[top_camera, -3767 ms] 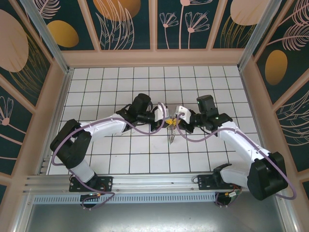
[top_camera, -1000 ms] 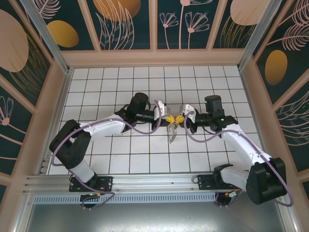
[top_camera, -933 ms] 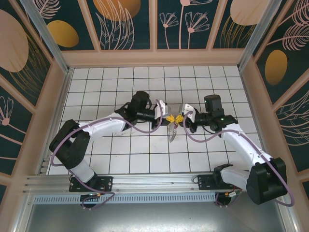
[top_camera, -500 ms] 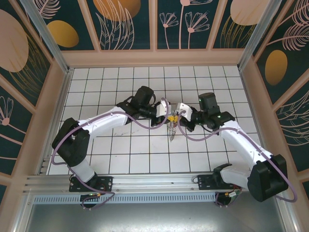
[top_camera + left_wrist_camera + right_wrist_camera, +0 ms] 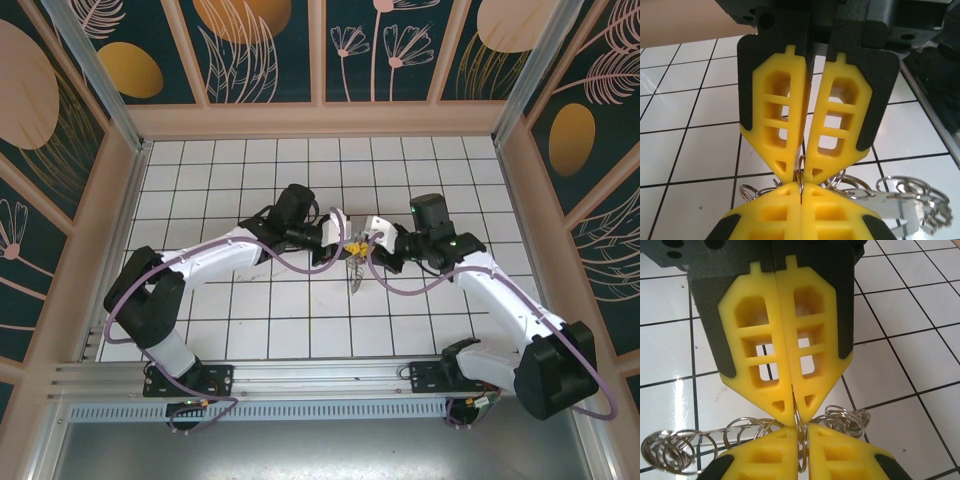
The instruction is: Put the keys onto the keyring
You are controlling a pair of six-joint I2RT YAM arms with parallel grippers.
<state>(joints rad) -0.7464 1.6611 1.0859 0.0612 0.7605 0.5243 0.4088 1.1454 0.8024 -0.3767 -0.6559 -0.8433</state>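
My left gripper (image 5: 345,243) and right gripper (image 5: 362,243) meet tip to tip above the middle of the tiled floor. The left pinches and the right is slightly open around the same thin grey wire of the keyring (image 5: 354,275), whose bunch of small silvery rings hangs below them. In the left wrist view the left gripper (image 5: 800,175) is shut on the wire (image 5: 800,181), with the right gripper (image 5: 801,187) meeting it from above. In the right wrist view the right gripper (image 5: 796,416) is slightly open around the keyring (image 5: 799,432), with the left gripper (image 5: 802,434) opposite. The keys are out of view.
Small silvery rings (image 5: 912,189) fan out to either side of the pinch (image 5: 670,450). The white tiled floor (image 5: 250,320) is walled by dark patterned panels in pale wooden frames (image 5: 120,230) on three sides. The arm bases sit on the rail (image 5: 320,375) at the near edge.
Over the last second both wrists have swung in closer and the meeting point has risen slightly. The keyring still hangs from the left gripper.
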